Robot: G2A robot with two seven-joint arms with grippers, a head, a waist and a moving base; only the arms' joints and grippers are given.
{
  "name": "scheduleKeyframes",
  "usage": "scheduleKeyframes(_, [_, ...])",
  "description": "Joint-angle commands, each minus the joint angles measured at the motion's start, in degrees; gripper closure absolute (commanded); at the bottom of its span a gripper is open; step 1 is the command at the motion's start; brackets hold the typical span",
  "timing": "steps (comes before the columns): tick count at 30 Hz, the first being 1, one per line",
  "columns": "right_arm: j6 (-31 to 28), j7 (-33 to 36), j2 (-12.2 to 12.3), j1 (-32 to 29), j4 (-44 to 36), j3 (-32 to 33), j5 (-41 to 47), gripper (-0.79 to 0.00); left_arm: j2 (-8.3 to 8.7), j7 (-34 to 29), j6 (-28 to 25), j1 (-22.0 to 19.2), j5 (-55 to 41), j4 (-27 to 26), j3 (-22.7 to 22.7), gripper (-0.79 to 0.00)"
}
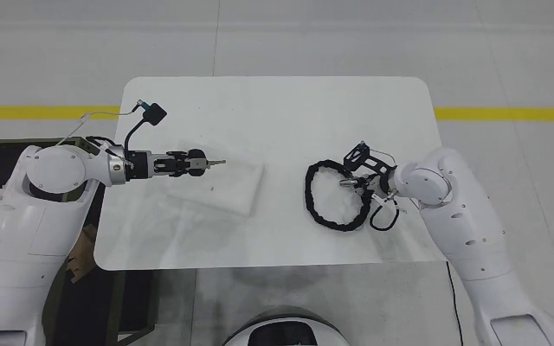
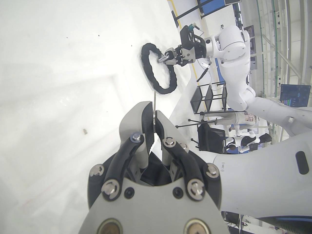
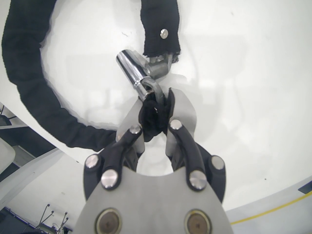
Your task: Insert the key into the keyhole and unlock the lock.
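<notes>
White table point(image 1: 286, 104) | white pad point(image 1: 232, 186) beneath left pincer point(image 1: 206, 163) pinching key point(image 1: 217, 162) | right pincer point(image 3: 156, 103) pinching lock point(image 3: 131, 70), well apart

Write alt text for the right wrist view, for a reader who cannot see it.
The right end effector is clamped on one end of the black fabric-sleeved chain lock, right beside its chrome lock cylinder. The rest of the chain curves in a loop over the white table.
</notes>
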Motion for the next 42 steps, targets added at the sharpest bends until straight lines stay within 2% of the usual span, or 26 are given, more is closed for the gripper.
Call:
scheduleKeyframes(1, [-0.65, 0.21, 0.11, -0.5, -0.82, 0.38, 0.85, 0.0, 0.0, 0.0, 0.0, 0.0, 0.0, 0.0, 0.0, 0.0])
scheduleKeyframes(13, [-2.54, -1.57, 2.98, -5.43, -9.01, 5.22, 11.19, 0.0, 0.0, 0.0, 0.0, 0.0, 0.0, 0.0, 0.0, 0.0])
scheduleKeyframes(24, [-3.61, -2.87, 3.59, -5.94, -10.31, 6.59, 10.25, 0.0, 0.0, 0.0, 0.0, 0.0, 0.0, 0.0, 0.0, 0.0])
scheduleKeyframes(26, [-2.81, -4.31, 3.67, -9.21, -11.2, 6.71, 11.17, 0.0, 0.0, 0.0, 0.0, 0.0, 0.0, 0.0, 0.0, 0.0])
scheduleKeyframes(28, [-5.1, -6.36, 3.77, -11.44, -12.61, 7.58, 17.82, 0.0, 0.0, 0.0, 0.0, 0.0, 0.0, 0.0, 0.0, 0.0])
scheduleKeyframes(33, [-8.87, -7.89, 4.53, -11.75, -11.23, 9.38, 43.0, 0.0, 0.0, 0.0, 0.0, 0.0, 0.0, 0.0, 0.0, 0.0])
scheduleKeyframes(38, [-6.56, -5.56, 6.05, -7.06, -8.7, 4.51, 67.65, 0.0, 0.0, 0.0, 0.0, 0.0, 0.0, 0.0, 0.0, 0.0])
scheduleKeyframes(42, [-1.41, -0.4, 6.5, -1.5, -3.97, 0.54, 86.03, 0.0, 0.0, 0.0, 0.0, 0.0, 0.0, 0.0, 0.0, 0.0])
